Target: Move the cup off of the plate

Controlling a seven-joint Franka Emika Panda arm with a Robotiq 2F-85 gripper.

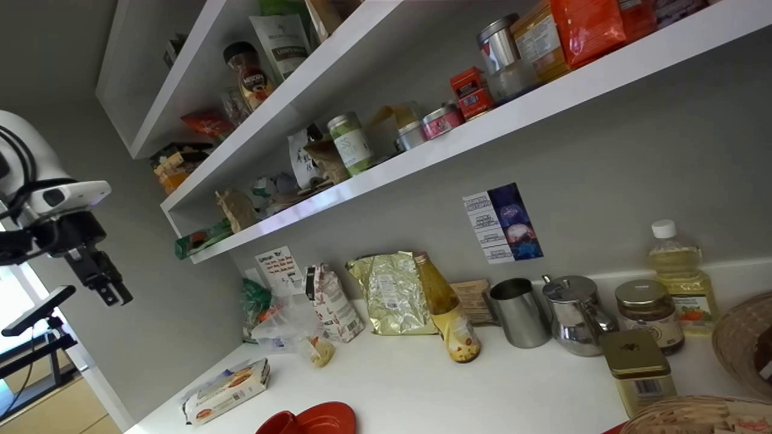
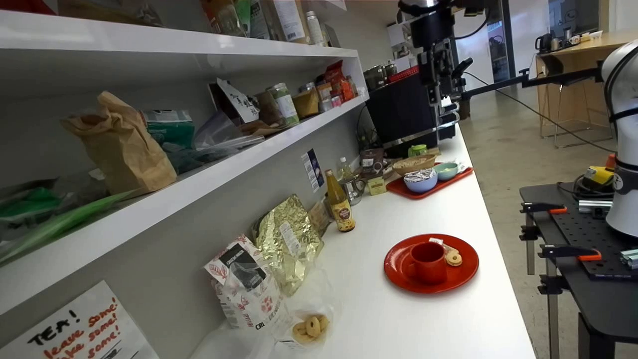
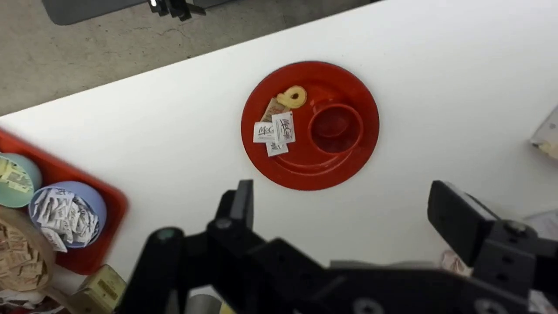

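Observation:
The small red cup (image 3: 335,129) stands upright on the red plate (image 3: 305,179) in the wrist view, with its handle toward the plate's middle. Both exterior views show the cup (image 1: 277,424) (image 2: 429,264) and the plate (image 1: 333,417) (image 2: 397,269); the bottom edge of an exterior view cuts them off. A cookie (image 3: 293,97) and several sachets (image 3: 279,128) lie beside the cup on the plate. My gripper (image 3: 341,183) is open and empty, with its fingers wide apart. It hangs high above the counter, apart from the cup, in both exterior views (image 1: 114,295) (image 2: 436,97).
A red tray (image 2: 458,178) with bowls and a woven basket (image 2: 413,163) stands farther along the counter. A bottle (image 2: 340,204), a gold bag (image 2: 286,244) and a metal pitcher (image 1: 522,316) line the wall. White shelves (image 1: 543,99) overhang the counter's back.

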